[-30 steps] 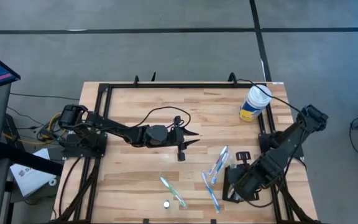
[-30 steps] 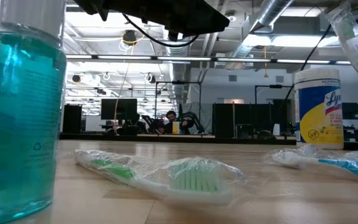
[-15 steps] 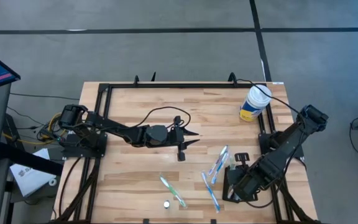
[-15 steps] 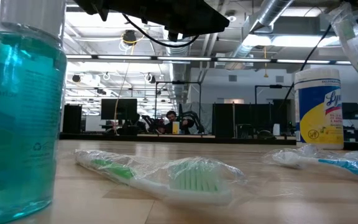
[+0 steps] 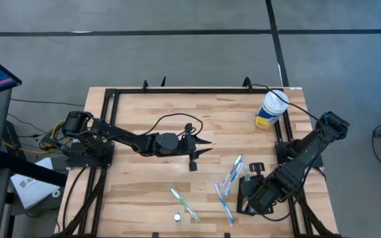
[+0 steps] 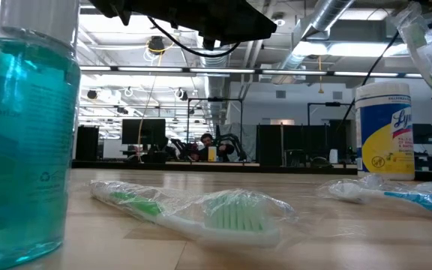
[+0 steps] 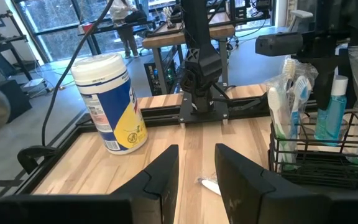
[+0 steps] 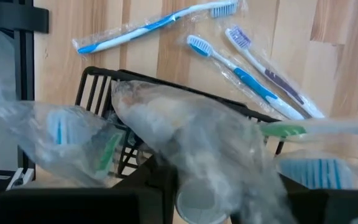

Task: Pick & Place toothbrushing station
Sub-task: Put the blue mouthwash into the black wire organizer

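The small black wire-mesh caddy (image 5: 249, 192) stood at the counter's (image 5: 144, 165) right edge, loaded with wrapped brushes, under the right tool (image 5: 256, 193); its grip could not be determined. The left tool (image 5: 200, 147) waited mid-counter, narrowly parted and empty. The caddy appeared rigid, light and top-heavy; its rim wire seemed the soundest hold.

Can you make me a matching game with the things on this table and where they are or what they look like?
Things:
1. wipes canister
2. green toothbrush
3. black wire caddy
4. mouthwash bottle

Clues:
A. holds toothbrushes standing up
B. stands upright at the table's far right corner
C. full of teal liquid
D. lies flat in clear wrap near the front edge

Pairs: 1-B, 2-D, 3-A, 4-C
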You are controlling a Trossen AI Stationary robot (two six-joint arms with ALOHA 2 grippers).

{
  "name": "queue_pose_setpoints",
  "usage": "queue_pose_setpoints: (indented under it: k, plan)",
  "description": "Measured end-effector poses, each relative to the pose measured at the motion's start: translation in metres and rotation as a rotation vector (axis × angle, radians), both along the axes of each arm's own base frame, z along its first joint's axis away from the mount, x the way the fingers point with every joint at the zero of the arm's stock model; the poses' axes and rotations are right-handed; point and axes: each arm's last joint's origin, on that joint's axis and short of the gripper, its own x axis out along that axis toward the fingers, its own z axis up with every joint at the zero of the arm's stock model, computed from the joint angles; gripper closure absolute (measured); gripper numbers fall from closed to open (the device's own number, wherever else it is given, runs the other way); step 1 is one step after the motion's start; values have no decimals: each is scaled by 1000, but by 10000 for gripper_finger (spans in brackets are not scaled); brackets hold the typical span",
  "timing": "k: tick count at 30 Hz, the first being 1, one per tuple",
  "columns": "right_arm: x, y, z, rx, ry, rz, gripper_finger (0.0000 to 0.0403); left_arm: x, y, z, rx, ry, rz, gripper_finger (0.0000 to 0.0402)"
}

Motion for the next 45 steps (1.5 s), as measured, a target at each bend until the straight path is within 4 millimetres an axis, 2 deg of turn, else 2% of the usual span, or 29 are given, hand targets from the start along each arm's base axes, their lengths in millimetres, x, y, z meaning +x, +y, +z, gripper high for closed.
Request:
queue_pose_setpoints:
  k: [19,27,40,45]
  plan:
    - [-2,5,0,-9,-39,25,312,0,0,0,0,0,0,303]
    - [-5,3,-23,-18,-21,27,312,0,0,0,0,0,0,303]
    - [-3,8,-23,15,-53,35,312,0,0,0,0,0,0,303]
    - [-4,5,-36,14,-43,26,312,0,0,0,0,0,0,303]
